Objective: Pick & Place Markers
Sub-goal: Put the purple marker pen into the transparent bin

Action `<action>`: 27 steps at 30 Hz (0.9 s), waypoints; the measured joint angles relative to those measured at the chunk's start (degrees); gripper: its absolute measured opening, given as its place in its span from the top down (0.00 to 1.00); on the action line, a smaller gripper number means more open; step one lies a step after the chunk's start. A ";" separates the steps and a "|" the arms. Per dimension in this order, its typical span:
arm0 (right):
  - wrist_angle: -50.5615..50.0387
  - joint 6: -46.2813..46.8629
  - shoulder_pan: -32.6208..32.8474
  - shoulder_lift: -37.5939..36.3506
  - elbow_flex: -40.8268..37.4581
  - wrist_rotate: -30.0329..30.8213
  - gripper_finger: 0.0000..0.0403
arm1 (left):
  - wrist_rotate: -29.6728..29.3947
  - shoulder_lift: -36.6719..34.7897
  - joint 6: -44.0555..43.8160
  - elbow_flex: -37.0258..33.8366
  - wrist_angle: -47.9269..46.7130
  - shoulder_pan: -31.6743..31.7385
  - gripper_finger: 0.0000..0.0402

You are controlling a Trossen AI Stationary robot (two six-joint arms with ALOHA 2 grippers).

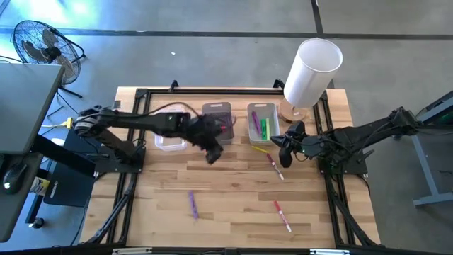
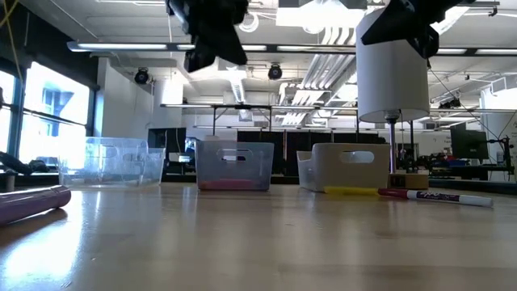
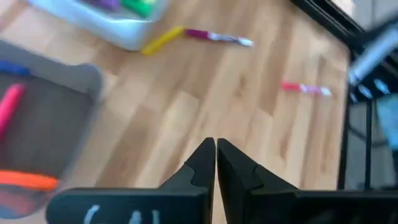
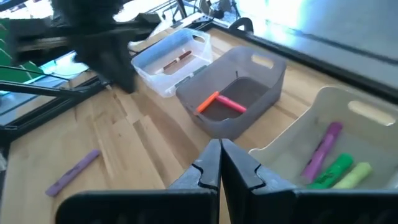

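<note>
Markers lie loose on the wooden table: a purple one [image 1: 192, 204], a red one [image 1: 283, 216], a red-and-white one [image 1: 275, 167] and a yellow one [image 1: 262, 149]. Others sit in bins: orange and pink in the grey bin [image 4: 236, 93], purple, green and yellow-green in the white bin [image 4: 339, 149], and a dark red one in the clear bin [image 4: 171, 59]. My left gripper [image 3: 216, 155] hangs shut and empty above the table just near the grey bin [image 1: 217, 117]. My right gripper [image 4: 220, 155] is shut and empty, above the table near the white bin [image 1: 262, 122].
A tall white cylinder [image 1: 311, 71] stands on a round wooden base at the far right corner, behind the white bin. A black frame [image 1: 141, 95] runs along the table's edges. Bare wood lies between the loose markers on the table's near half.
</note>
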 joint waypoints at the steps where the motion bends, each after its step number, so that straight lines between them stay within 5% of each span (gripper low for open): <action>1: 0.00 1.12 0.24 0.83 0.30 -0.28 1.00 | -0.55 -0.56 0.87 -0.05 -0.79 -1.05 0.98; 7: -3.91 7.90 1.13 11.65 6.66 -2.74 1.00 | -3.34 -7.78 2.28 -5.73 -1.59 -5.30 1.00; 17: -45.52 31.60 0.98 34.54 28.31 -18.30 1.00 | -5.06 -21.28 -0.59 -16.75 1.70 -8.30 1.00; 21: -50.52 34.69 0.96 39.26 28.79 -22.92 1.00 | -4.84 -22.76 -0.96 -17.74 1.62 -8.26 1.00; 27: -45.29 36.84 0.20 41.41 22.41 -25.96 1.00 | -3.30 -22.69 0.77 -17.87 1.49 -8.17 1.00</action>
